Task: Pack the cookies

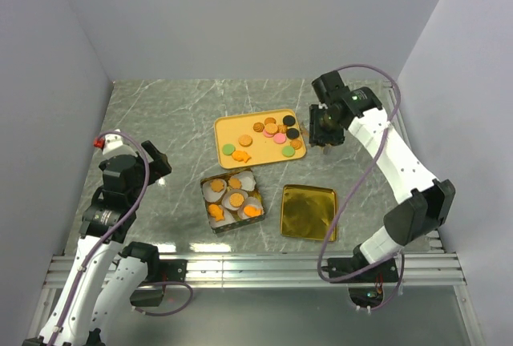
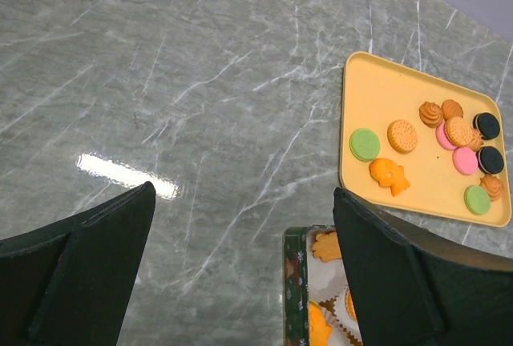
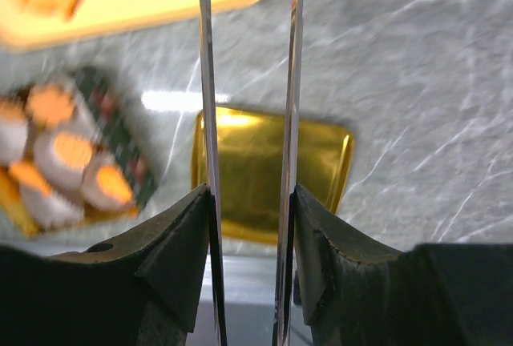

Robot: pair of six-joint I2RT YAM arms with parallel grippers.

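Several cookies [image 1: 272,131], orange, pink, green and black, lie on a yellow tray [image 1: 232,131]; they also show in the left wrist view [image 2: 449,142]. A green patterned tin [image 1: 233,200] holds white paper cups with orange cookies [image 3: 74,150] in them. My right gripper [image 1: 325,128] hovers at the tray's right end. In the right wrist view it [image 3: 250,194] is shut on a pair of thin metal tongs [image 3: 210,122], whose blades stand apart and whose tips are out of view. My left gripper [image 2: 244,202] is open and empty above bare table, left of the tin [image 2: 295,282].
A gold tin lid [image 1: 308,211] lies upside down right of the tin, and shows below the tongs in the right wrist view [image 3: 248,162]. Grey walls close the table on three sides. A metal rail [image 1: 256,270] runs along the near edge.
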